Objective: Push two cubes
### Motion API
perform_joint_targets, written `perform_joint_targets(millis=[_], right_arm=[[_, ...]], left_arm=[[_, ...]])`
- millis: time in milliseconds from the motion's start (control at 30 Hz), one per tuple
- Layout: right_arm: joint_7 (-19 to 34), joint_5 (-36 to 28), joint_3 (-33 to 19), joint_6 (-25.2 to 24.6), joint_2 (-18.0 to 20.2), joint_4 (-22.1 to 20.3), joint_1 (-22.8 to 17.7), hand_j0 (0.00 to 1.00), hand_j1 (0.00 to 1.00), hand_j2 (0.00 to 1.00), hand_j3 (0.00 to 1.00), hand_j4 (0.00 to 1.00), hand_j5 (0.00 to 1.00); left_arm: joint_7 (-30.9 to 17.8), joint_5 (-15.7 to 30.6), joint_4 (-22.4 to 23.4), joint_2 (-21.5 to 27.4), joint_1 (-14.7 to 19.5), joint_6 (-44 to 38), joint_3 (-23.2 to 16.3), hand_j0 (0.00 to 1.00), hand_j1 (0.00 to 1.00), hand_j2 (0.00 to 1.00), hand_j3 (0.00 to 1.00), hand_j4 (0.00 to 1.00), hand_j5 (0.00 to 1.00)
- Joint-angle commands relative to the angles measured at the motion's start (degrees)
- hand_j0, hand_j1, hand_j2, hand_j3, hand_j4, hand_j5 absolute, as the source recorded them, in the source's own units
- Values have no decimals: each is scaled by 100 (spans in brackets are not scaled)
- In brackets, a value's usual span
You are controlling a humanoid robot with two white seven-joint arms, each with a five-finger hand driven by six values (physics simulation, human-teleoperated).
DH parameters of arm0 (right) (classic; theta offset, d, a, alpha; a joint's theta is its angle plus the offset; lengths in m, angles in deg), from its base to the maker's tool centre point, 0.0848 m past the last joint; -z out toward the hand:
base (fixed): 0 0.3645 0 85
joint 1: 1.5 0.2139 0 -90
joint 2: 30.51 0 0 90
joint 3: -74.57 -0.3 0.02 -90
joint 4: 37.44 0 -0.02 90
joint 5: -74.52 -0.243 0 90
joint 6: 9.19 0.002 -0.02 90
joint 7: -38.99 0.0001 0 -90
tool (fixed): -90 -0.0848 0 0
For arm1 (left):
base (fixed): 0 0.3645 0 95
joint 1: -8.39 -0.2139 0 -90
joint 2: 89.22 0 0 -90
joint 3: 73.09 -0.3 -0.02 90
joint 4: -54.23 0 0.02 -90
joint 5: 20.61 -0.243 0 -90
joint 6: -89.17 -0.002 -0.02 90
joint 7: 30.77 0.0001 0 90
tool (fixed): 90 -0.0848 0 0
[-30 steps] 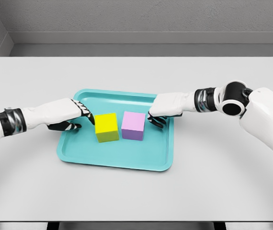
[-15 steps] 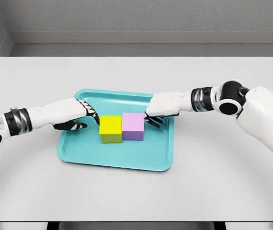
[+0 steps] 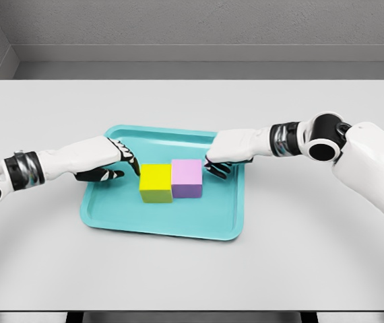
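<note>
Cubes sit side by side in the middle of a shallow teal plastic tray with a raised rim, which lies on a pale grey table. The yellow cube is on the left and the pink cube on the right, their inner faces touching with no gap visible between them.

The left hand, white with black fingers, reaches in from the left over the tray's left rim. Its fingers are held close together and extended toward the yellow cube, the tips right at that cube's upper left edge; whether they press on it or sit just beside it cannot be told. The thumb is tucked below the palm, dark against the tray floor.

The right hand comes in from the right over the tray's far right part. Its fingers are together and curled slightly downward, the dark tips at the right face of the pink cube, gripping nothing.

Both forearms lie low over the table, well apart from each other.
</note>
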State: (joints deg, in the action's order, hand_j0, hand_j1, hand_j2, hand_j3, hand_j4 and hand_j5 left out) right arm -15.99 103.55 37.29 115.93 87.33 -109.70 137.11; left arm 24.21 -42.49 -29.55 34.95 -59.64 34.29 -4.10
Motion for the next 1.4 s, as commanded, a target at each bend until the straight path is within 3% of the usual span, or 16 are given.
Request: perform_joint_targets(millis=[0, 200, 267, 333, 467, 633, 833, 967, 1100, 1200, 1367], right_arm=[[-2, -21, -16, -12, 20, 63, 0, 11, 11, 11, 11, 11, 11], [-2, -38, -60, -12, 37, 45, 88, 11, 11, 11, 11, 11, 11], [-2, -47, -60, -12, 37, -16, 132, 11, 11, 11, 11, 11, 11], [-2, -73, -60, -12, 72, -183, 176, 11, 11, 11, 11, 11, 11], [-2, -100, -280, -12, 468, -333, 185, 11, 11, 11, 11, 11, 11], [-2, -100, -491, -12, 609, -324, 167, 11, 11, 11, 11, 11, 11], [-2, -100, -491, -12, 565, -324, 176, 12, 12, 12, 12, 12, 12], [-2, -100, -482, -12, 538, -324, 167, 12, 12, 12, 12, 12, 12], [-2, -100, -482, -12, 494, -289, 185, 12, 12, 12, 12, 12, 12], [-2, -100, -465, -12, 459, -289, 185, 12, 12, 12, 12, 12, 12], [-2, -100, -394, -12, 459, -385, 158, 12, 12, 12, 12, 12, 12]], left_arm=[[2, 87, 11, 19, 9, -12, 1, 42, 42, 42, 42, 42, 42], [2, 306, 20, 46, 9, -12, 10, 18, 18, 18, 18, 18, 18], [2, 596, -59, 309, -44, -12, 133, 18, 18, 18, 18, 18, 18], [2, 860, -428, 740, -132, -12, 133, 18, 18, 18, 18, 18, 18], [2, 1115, -1017, 1004, -633, -12, 387, 18, 18, 18, 18, 18, 18], [2, 1335, -1650, 1224, -1090, -12, 739, 19, 19, 19, 19, 19, 19], [2, 1396, -1720, 1092, -1397, -12, 625, 20, 20, 20, 20, 20, 20], [2, 1388, -1720, 644, -1327, -12, 168, 20, 20, 20, 20, 20, 20], [2, 1361, -1720, 477, -1160, -12, 150, 21, 21, 21, 21, 21, 21], [2, 1300, -1720, 231, -1160, -12, -69, 18, 18, 18, 18, 18, 18], [2, 1265, -1703, -16, -1143, -12, -96, 17, 17, 17, 17, 17, 17]])
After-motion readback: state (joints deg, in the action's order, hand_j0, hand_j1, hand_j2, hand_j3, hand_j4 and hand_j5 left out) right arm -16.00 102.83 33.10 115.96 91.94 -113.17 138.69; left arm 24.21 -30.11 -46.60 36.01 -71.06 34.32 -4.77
